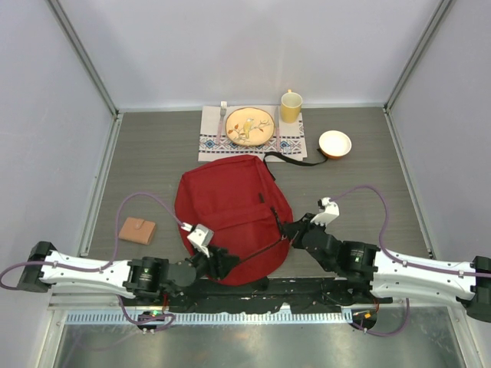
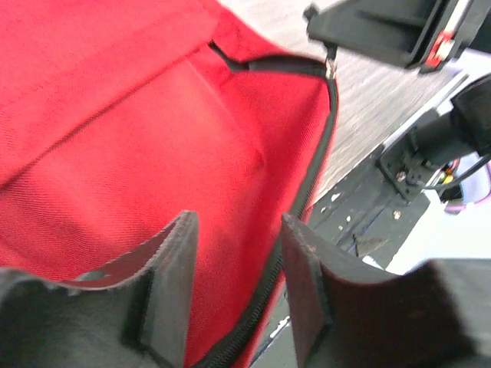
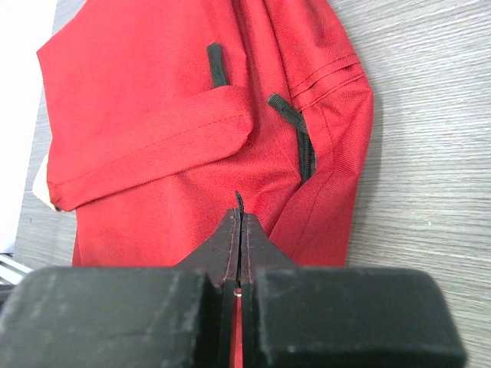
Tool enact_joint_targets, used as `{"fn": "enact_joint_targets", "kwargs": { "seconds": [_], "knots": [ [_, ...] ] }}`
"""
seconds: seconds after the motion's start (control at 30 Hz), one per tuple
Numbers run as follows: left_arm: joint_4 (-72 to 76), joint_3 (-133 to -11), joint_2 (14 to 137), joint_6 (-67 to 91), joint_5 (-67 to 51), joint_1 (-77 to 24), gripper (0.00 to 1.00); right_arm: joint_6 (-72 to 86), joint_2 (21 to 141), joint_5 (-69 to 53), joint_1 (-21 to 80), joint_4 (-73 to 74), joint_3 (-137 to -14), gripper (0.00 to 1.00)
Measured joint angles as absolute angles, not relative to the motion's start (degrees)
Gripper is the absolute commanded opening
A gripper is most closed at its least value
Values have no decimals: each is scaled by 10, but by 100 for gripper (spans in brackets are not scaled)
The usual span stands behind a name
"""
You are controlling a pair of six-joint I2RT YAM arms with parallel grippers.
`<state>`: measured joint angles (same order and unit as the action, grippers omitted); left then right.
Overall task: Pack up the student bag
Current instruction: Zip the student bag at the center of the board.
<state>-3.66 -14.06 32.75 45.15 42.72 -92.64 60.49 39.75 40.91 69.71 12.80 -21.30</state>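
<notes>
The student bag point(image 1: 230, 203) is a large red backpack lying flat in the middle of the table. My left gripper point(image 1: 221, 261) is at its near edge. In the left wrist view the gripper point(image 2: 238, 224) is open, and the bag's red fabric point(image 2: 153, 153) and black zipper point(image 2: 311, 172) run between the fingers without being pinched. My right gripper point(image 1: 286, 230) is at the bag's right near side. In the right wrist view it point(image 3: 239, 221) is shut on a thin black zipper pull point(image 3: 238, 201), over the red fabric point(image 3: 169, 100).
A small brown flat item point(image 1: 138, 228) lies left of the bag. At the back are a placemat point(image 1: 290, 144) with a plate point(image 1: 250, 126) and fork point(image 1: 223, 115), a yellow mug point(image 1: 291, 106) and a white bowl point(image 1: 334, 143). Walls enclose the table.
</notes>
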Motion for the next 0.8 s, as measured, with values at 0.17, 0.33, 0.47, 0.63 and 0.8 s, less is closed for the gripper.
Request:
{"fn": "enact_joint_targets", "kwargs": {
  "seconds": [0.17,0.33,0.47,0.63,0.8],
  "knots": [
    [-51,-146,285,414,446,-926,66,601,436,395,696,99,-213,1],
    [-48,-183,344,366,448,-926,87,597,446,392,696,86,-213,1],
    [-17,-230,448,333,442,-926,100,597,445,392,696,84,-213,1],
    [12,-308,597,307,404,-913,100,597,425,393,696,91,-213,1],
    [15,-397,712,310,328,-848,100,597,403,393,696,103,-213,1]
  ]
}}
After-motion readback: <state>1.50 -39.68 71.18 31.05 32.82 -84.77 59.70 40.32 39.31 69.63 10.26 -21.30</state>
